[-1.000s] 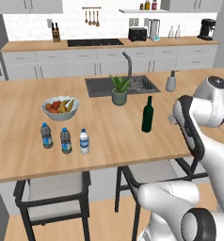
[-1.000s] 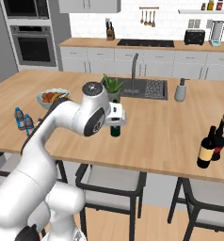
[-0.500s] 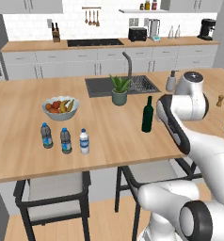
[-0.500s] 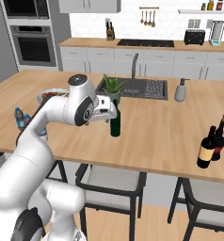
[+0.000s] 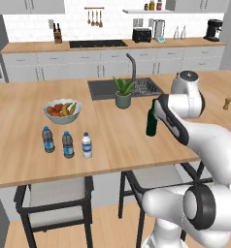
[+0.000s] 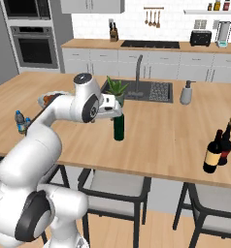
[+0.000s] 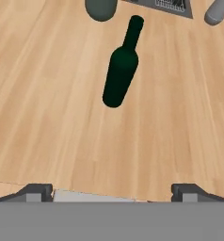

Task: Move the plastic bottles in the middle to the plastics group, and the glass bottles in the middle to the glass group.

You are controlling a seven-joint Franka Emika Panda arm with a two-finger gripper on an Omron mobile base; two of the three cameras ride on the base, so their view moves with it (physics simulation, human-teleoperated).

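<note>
Near the middle of the wooden counter, a tall dark green wine bottle is seen standing upright, just in front of a small potted plant and the sink. In the hand view the bottle is seen from above, untouched, with bare counter all around it. The hand is held above and near the bottle, its two dark fingertips spread wide apart at the bottom of the hand view, with nothing between them.

Toward the left of the counter, in the left base view, a paler blue-capped water bottle is set just beside two greyish blue-capped water bottles, all upright in a row. Behind them a bowl of fruit is placed.

At the far right end of the counter, in the right base view, a dark reddish-brown glass bottle is seen upright, with a brown bottle with a black neck close behind it. A grey soap dispenser is found beside the sink.
</note>
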